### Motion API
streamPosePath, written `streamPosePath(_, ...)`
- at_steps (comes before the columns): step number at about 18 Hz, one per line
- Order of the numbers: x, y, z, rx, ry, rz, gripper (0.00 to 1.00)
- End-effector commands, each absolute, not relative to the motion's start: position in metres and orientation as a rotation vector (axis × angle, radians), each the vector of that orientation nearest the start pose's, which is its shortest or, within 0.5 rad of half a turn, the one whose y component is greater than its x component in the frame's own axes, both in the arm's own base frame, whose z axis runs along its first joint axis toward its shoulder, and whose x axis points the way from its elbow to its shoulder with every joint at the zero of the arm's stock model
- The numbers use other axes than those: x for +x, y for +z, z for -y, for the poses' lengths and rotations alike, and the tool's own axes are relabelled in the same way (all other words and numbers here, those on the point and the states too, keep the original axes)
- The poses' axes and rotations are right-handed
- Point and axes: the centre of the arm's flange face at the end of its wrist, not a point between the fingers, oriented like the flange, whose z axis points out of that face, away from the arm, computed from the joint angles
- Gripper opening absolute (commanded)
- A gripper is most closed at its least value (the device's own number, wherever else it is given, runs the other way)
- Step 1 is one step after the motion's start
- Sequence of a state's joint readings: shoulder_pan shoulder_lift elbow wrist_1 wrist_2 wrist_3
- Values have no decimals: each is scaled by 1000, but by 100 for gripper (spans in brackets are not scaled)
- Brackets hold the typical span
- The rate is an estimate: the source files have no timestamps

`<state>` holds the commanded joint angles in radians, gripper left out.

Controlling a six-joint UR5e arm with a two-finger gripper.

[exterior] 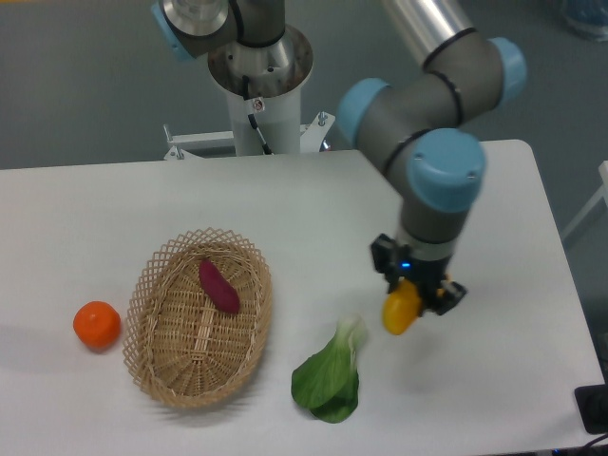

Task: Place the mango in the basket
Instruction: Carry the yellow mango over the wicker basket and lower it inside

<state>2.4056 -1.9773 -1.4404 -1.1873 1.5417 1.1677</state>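
The mango (pixel 400 313) is a yellow-orange fruit held between the fingers of my gripper (pixel 414 296) at the right of the white table; its lower end sticks out below the fingers. It looks lifted well off the table. The gripper is shut on it. The oval wicker basket (pixel 158 348) lies at the left of the middle, well to the left of the gripper. A purple sweet potato (pixel 218 286) lies inside the basket, near its far end.
A round orange (pixel 97 325) sits left of the basket. A green leafy vegetable (pixel 330 380) lies between the basket and the gripper, near the front. The arm's base (pixel 258 85) stands at the table's far edge.
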Motion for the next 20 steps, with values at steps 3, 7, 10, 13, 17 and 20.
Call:
streamPosePath(3, -355, 354, -568, -3006, 113, -498, 49)
streamPosePath(7, -295, 336, -598, -2995, 118, -545, 49)
streamPosePath(10, -258, 320, -611, -2977, 123, -606, 50)
streamPosePath(13, -230, 310, -621, -2967, 122, -639, 52)
streamPosePath(17, -196, 290, -640, -2988, 131, -663, 52)
streamPosePath(20, -171, 266, -656, -2997, 219, -704, 53)
